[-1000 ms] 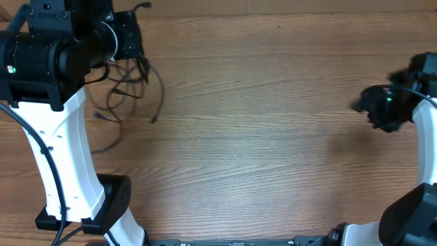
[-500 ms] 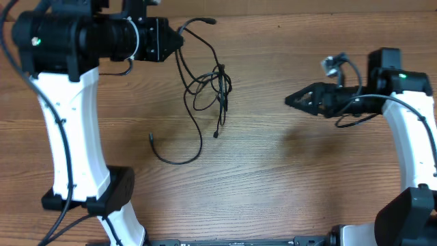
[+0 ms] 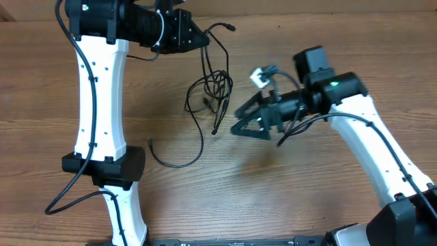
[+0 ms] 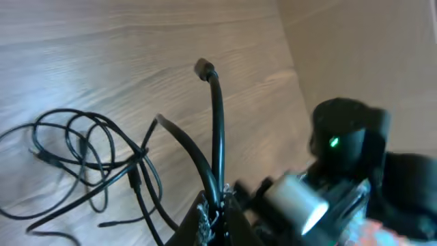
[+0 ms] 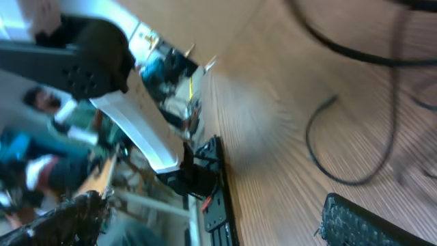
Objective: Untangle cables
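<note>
The left claw (image 3: 203,41) is sitting along the top of the overhead frame, left of centre, and it is clamping down on the cables (image 3: 213,87) near their upper end. In the left wrist view the black cords are coming up out of the closed jaws at the bottom edge. One of them is standing nearly straight and ending in a small plug (image 4: 203,67) near the top middle.

Below the grip, in the overhead frame, the cords are bunching into a tangle of overlapping rings just left of centre. I cannot tell whether that tangle is resting on the table (image 3: 307,198) or hanging just above it. One strand is running down from it and curving into a wide loop (image 3: 179,162) that is lying on the wood in the lower left, with its free end pointing up.

The right claw (image 3: 234,121) is pointing left from the middle of the frame, just right of the tangle and apart from it. Its jaws are standing spread and holding nothing. In the blurred right wrist view the fingers (image 5: 72,219) are showing in the two bottom corners, with wood and a curve of cord between them.
</note>
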Controlling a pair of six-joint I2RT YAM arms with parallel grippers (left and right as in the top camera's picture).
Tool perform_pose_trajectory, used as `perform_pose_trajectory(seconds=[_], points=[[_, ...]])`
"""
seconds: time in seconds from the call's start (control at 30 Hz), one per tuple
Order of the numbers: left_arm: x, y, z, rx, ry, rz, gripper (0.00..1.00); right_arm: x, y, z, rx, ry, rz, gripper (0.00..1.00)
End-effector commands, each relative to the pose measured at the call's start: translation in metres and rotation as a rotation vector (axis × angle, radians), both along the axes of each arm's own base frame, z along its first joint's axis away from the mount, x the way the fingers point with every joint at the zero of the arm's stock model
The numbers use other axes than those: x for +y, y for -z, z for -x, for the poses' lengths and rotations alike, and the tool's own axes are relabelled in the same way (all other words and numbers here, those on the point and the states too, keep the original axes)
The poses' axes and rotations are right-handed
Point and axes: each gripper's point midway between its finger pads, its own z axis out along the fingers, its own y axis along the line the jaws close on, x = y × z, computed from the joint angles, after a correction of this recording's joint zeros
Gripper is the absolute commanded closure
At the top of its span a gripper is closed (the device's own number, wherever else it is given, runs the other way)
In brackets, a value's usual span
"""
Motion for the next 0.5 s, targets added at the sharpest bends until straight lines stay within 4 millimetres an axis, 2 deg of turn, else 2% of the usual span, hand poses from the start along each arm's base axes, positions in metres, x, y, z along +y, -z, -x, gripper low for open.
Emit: perform_pose_trajectory(seconds=[0.0, 0.13, 0.3, 0.47], points=[[-0.019, -0.014, 0.013, 0.078, -0.008, 0.081, 0.96, 0.012, 0.022, -0.008, -0.007, 0.083, 0.184, 0.00], [-0.028, -0.016, 0.019, 0.084, 0.010, 0.085, 0.96, 0.008, 0.052, -0.032, -0.017, 0.258, 0.407, 0.00], [-0.032, -0.022, 0.023, 0.086, 0.035, 0.122, 0.96, -0.002, 0.065, -0.047, -0.040, 0.362, 0.511, 0.00], [-0.029, -0.031, 0.019, 0.040, 0.027, 0.125, 0.96, -0.025, 0.076, -0.075, 0.005, 0.607, 0.633, 0.00]])
